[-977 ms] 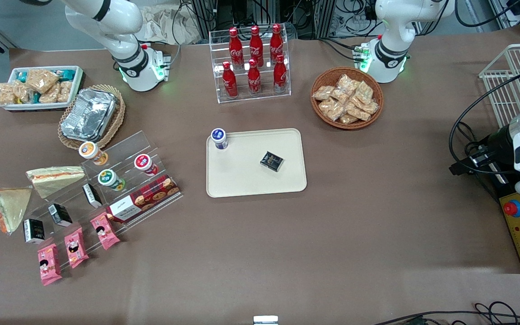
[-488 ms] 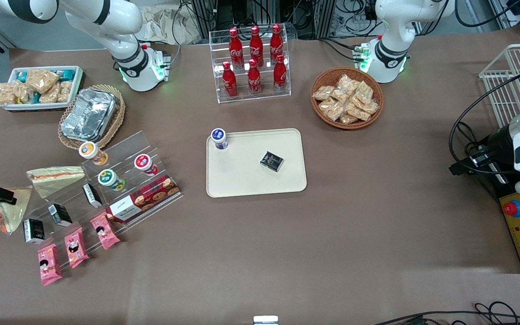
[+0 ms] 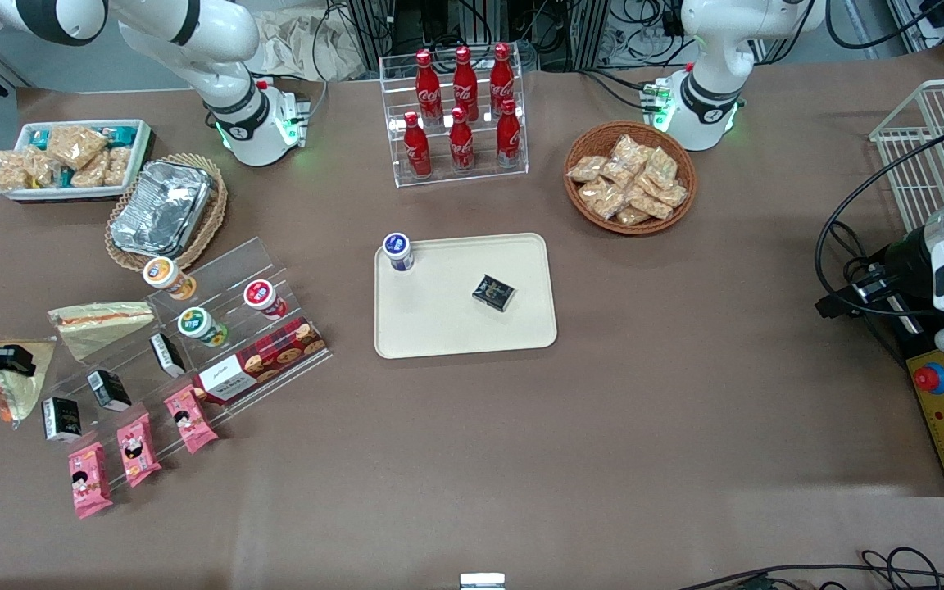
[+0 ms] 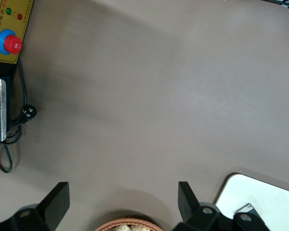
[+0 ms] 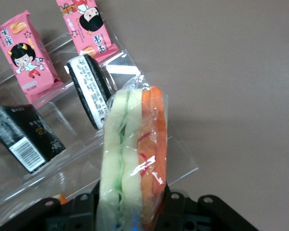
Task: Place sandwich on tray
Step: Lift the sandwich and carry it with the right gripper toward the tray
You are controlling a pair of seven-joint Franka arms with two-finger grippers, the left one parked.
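Clear wrap enclosed the sandwich [image 3: 17, 383], which lay at the working arm's end of the table [image 3: 685, 410], beside the tiered acrylic display stand [image 3: 193, 328] and nearer the front camera than the longer pale wedge [image 3: 102, 321]. Over the preceding second the pincer [image 3: 6, 358] had travelled inward from the table edge and come to sit over the wedge's upper corner, so that part of the sandwich's bread face was now covered. In the right wrist view the sandwich [image 5: 135, 154] stood edge-on between the black finger mounts, its layers running from pale bread through green to orange-red filling, the wrap glinting along the cut side. The pincer appeared to be closing on the wrapped wedge, since the sandwich rose directly out of the jaw area. This suggested that the grasp was still being made and that lifting was the step to come. The tray [image 3: 439, 328], cream-beige with a low rim, lay well apart toward the table's middle; it carried a blue-capped bottle [image 3: 398, 251] at one corner and a small black packet [image 3: 494, 292] near its centre. Pink snack packets [image 5: 26, 57] and a black box [image 5: 24, 139] sat on the stand just beside the grasp, and could be brushed during the lift.
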